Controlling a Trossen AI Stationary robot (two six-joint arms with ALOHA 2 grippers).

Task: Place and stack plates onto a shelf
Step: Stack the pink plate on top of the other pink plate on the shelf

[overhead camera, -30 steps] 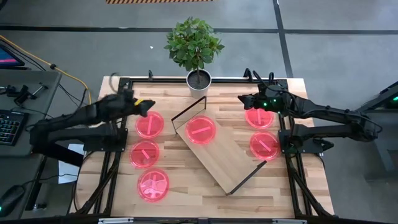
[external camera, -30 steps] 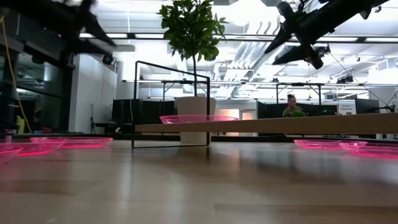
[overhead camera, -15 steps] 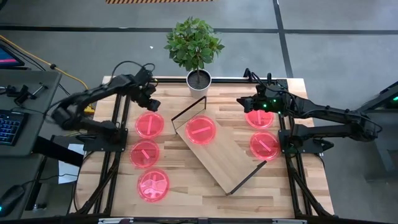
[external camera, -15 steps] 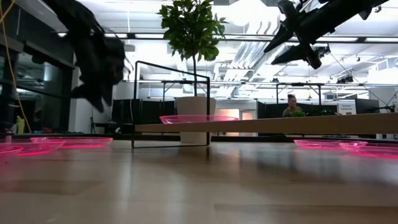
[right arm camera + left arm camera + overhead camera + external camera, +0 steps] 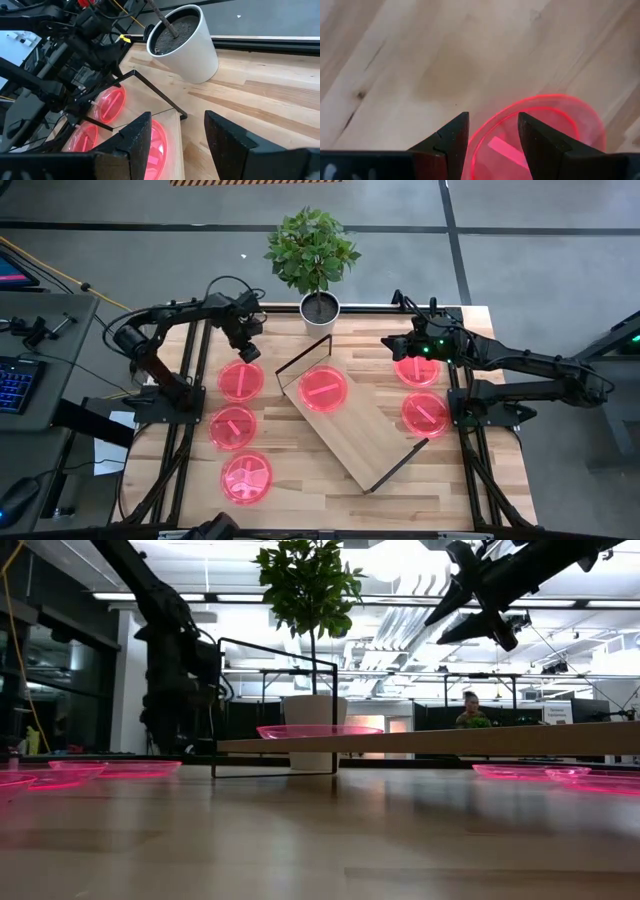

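Observation:
Six pink-red plates show in the high view. One lies flat on the shelf point(image 5: 365, 435) at its far end point(image 5: 323, 388); three lie in a row on the table's left point(image 5: 241, 380), point(image 5: 232, 427), point(image 5: 246, 477); two lie on the right point(image 5: 417, 368), point(image 5: 425, 413). My left gripper point(image 5: 248, 352) is open and low over the far rim of the far-left plate point(image 5: 545, 125), one finger on either side of that rim point(image 5: 492, 132); touching or not, I cannot tell. My right gripper point(image 5: 388, 343) is open, high in the air point(image 5: 445, 605) beside the far-right plate.
A potted plant in a white pot point(image 5: 320, 307) stands at the table's far edge, between the arms. The shelf lies diagonally across the middle, with black wire frames point(image 5: 305, 360) at its short ends. Bare wood point(image 5: 300, 470) shows toward the near edge. A person point(image 5: 468, 710) sits far behind.
My left gripper has swung in from high over the table's left side toward the far-left plate and has come down until it stands low over that plate's far rim. The plates and the shelf lie as before.

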